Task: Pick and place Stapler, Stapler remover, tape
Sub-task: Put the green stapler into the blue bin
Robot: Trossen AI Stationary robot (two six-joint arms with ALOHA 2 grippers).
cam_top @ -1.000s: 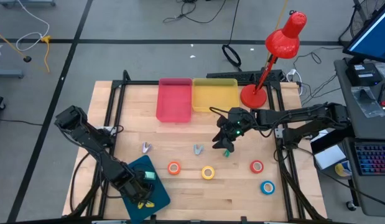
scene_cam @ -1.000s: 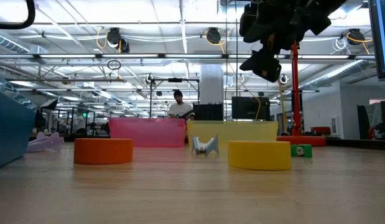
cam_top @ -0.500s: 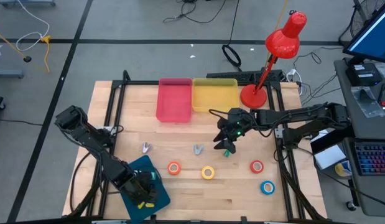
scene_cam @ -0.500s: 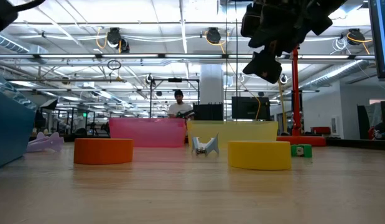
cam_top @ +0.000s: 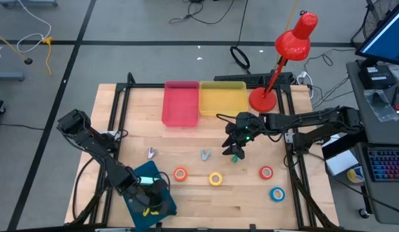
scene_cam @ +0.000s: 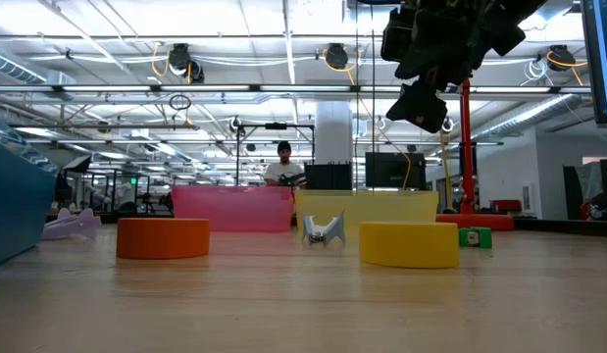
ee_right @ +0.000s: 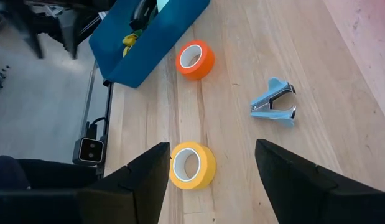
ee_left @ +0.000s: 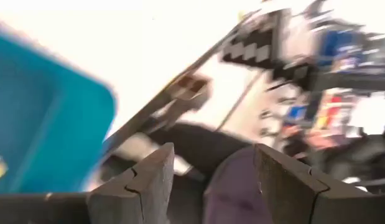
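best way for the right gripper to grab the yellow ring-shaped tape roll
The yellow ring-shaped tape roll lies flat, pale centre up, clear of the orange ring-shaped tape roll. Likely best from straight above: the open right gripper straddles the outer wall, or puts one finger into the hole.

Table: pale planked wood, smooth, faint grain. Between right gripper's matt dark fingers: yellow tape, glossy plastic with pale core. Beyond them, orange tape alike; staple remover, blue plastic, shiny metal jaws. Blue bin: smooth matt plastic.
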